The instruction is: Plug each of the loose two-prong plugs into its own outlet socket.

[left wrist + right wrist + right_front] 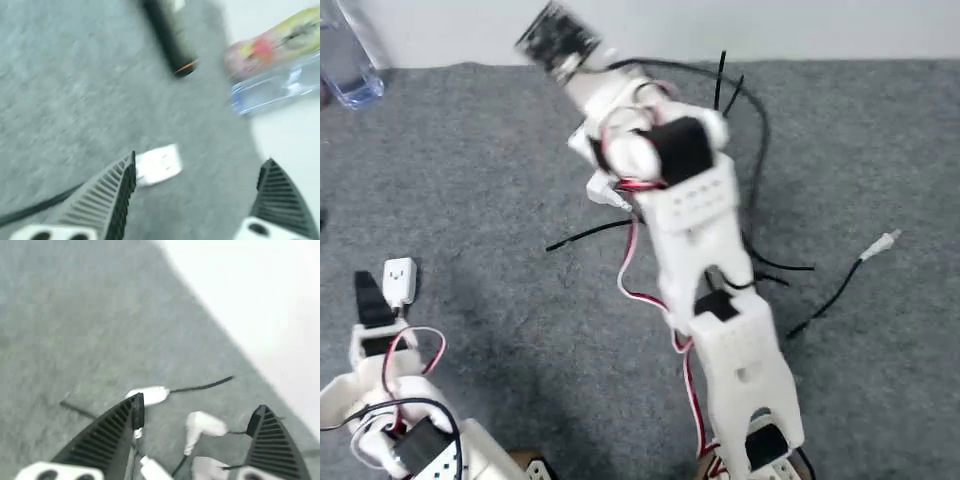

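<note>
A small white outlet socket [398,280] lies on the grey mat at the near left. My left gripper [201,159] hovers over it, open, with the socket [157,164] just inside one black finger [117,195]. My right gripper [200,404] is open above several white two-prong plugs on black cords; one plug [147,396] lies by a fingertip and another [205,425] lies between the fingers. Neither gripper holds anything. A further loose plug [885,242] rests on the mat far to the right of the right arm [705,230].
Black cords [752,150] trail across the mat behind and beside the right arm. A clear water bottle [345,60] stands at the back left corner, also seen lying past the socket as a bottle [280,65]. A black cylinder [167,35] with an orange ring lies nearby.
</note>
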Controlling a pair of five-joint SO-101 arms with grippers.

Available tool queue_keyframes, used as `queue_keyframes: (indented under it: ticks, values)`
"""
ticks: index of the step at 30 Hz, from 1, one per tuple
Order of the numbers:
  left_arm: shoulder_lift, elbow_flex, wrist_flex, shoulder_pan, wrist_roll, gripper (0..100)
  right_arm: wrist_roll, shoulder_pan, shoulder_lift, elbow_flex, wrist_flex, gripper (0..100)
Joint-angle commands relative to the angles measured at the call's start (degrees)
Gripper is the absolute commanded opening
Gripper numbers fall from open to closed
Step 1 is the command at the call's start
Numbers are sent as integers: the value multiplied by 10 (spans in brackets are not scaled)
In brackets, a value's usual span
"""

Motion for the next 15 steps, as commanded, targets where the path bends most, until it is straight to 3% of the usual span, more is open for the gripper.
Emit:
queue_keyframes:
  ticks: [1,8,15]
  values:
    - [-6,-7,-100,-1,-4,367,-16,7,-111,-26,27,318]
    - [-6,-7,-223,3,-11,367,-15,7,-302,182,26,318]
    - [-6,-7,-227,3,-250,367,-15,7,-508,474,21,318]
